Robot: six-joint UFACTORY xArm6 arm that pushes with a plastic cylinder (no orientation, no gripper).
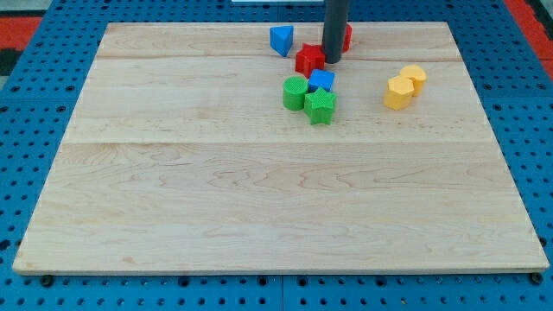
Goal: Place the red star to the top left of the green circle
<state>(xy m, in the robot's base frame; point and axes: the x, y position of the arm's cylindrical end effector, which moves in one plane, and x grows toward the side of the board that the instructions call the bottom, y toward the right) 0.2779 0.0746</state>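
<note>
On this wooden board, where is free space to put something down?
Free: everything below the green star block and left of the green circle block. Crowded: top centre, where my tip touches the red star block.

No readable text or labels anywhere.

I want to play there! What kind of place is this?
Probably a robot test bench, not a playroom: a wooden board lies on a blue pegboard table, and my tip touches the red star, just above the blue cube.

Red star (308,60), green circle (295,92), blue triangle (281,40), 2 yellow blocks (404,86), dark rod (335,30).
</note>
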